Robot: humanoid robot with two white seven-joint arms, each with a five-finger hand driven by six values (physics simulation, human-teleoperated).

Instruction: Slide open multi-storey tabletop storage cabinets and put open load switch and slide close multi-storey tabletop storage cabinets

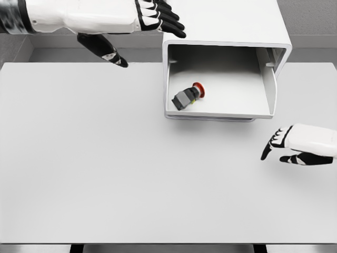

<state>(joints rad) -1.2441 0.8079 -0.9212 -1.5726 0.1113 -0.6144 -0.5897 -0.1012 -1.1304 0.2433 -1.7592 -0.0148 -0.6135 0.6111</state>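
Red-capped and grey-bodied, the load switch (188, 96) lies on its side on the floor of the pulled-out drawer (218, 108), towards the drawer's left half, its round red button pointing up and to the right and a small yellow-green mark showing at its lower edge. It touches neither drawer wall. The drawer is a smooth white tray with low, rounded walls, and it stands open out of the white storage cabinet (231, 21), a plain box with softly rounded corners that sits at the far side of the table (105, 174). The drawer's front lip casts a thin shadow on the matte, pale grey table top.

Up at the left, the left hand (142, 23) comes in on a glossy white forearm; its black fingers with white knuckle plates are stretched out and a little spread, their tips just beside the cabinet's upper left corner, and whether they touch it I cannot tell. Its black thumb points down over the table's far edge. This hand grips nothing.

Well apart, at the lower right, the right hand (295, 145) hovers over the table with fingers loosely parted, empty, thumb stretched below them.
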